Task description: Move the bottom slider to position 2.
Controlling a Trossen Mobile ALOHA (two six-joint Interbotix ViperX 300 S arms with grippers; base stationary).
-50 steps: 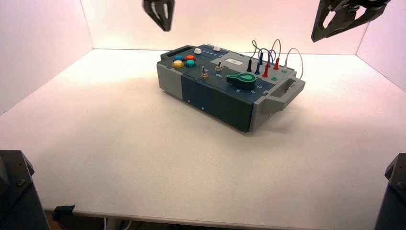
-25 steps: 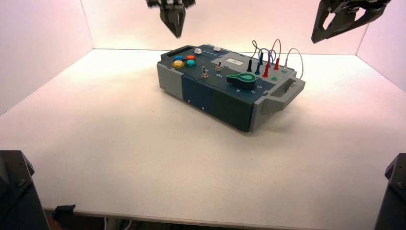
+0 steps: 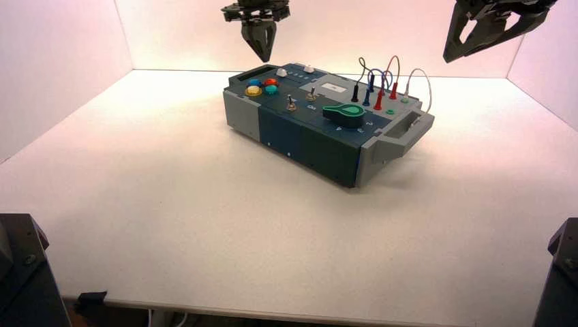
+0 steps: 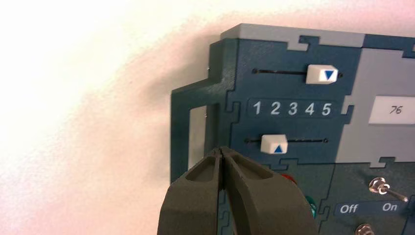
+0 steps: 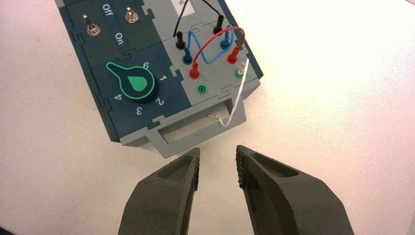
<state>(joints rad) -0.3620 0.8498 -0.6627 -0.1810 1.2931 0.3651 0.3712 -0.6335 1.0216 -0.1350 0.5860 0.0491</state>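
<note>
The bottom slider (image 4: 274, 144) is a small white knob with a blue triangle that points up at about the 2 of the row 1 to 5; it also shows in the high view (image 3: 281, 71), behind the coloured buttons. My left gripper (image 4: 222, 150) is shut with nothing in it. It hovers over the box's handle end, beside the slider's 1 end and apart from the knob; from above, the left gripper (image 3: 261, 53) hangs just behind the box's left rear corner. My right gripper (image 5: 218, 152) is open and empty over the table past the other handle, raised at the back right (image 3: 477, 37).
The top slider (image 4: 321, 74) stands at 5. Close by are round push buttons (image 3: 262, 86), two toggle switches (image 3: 300, 99), a green knob (image 5: 138, 84), plugged wires (image 5: 210, 49) and a small label (image 4: 394, 110). The dark blue and grey box (image 3: 320, 146) lies askew on the white table (image 3: 170, 204).
My left gripper has moved right and a little down, toward the box's slider end, closing fully. The right arm and the box have not moved.
</note>
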